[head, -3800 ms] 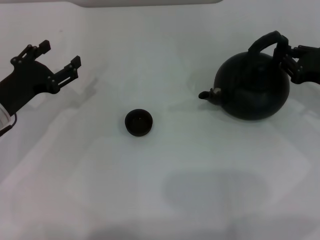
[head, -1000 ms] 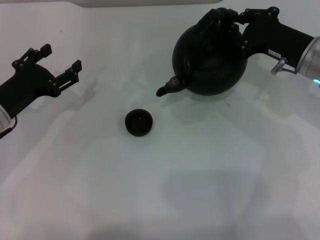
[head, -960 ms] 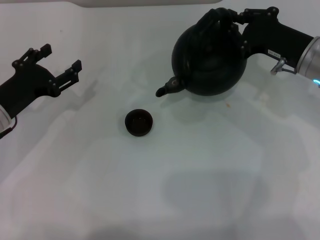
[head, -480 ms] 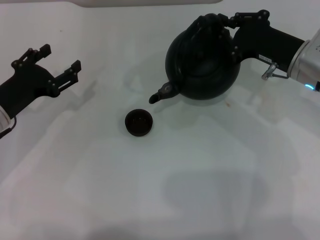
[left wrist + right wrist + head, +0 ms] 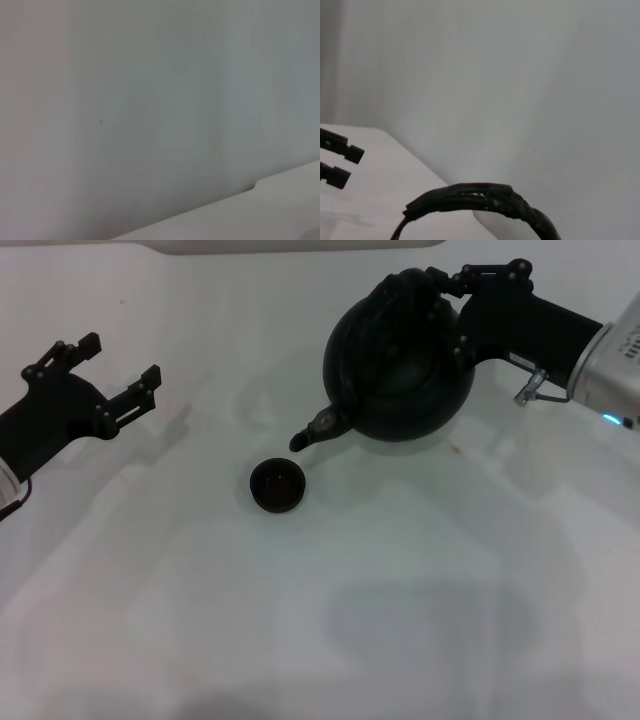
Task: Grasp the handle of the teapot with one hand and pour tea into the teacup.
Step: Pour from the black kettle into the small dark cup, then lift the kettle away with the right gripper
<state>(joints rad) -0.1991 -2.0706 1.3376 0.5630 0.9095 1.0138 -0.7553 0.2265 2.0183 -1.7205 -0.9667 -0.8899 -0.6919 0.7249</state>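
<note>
The large round matte black teapot is held off the white table by the right gripper, whose black fingers are clenched around the thick black textured arch handle at the pot's top. The pot hangs just below and to the left of this gripper, tilted, with its short black-tipped spout pointing down and away from the gripper. The tiny round black handleless teacup stands on the table, farther from the right gripper than the spout tip, just below and apart from it. In the right wrist view the handle is seen as a dark arch. The left gripper is held with fingers spread, grasping nothing, well apart from the cup.
</note>
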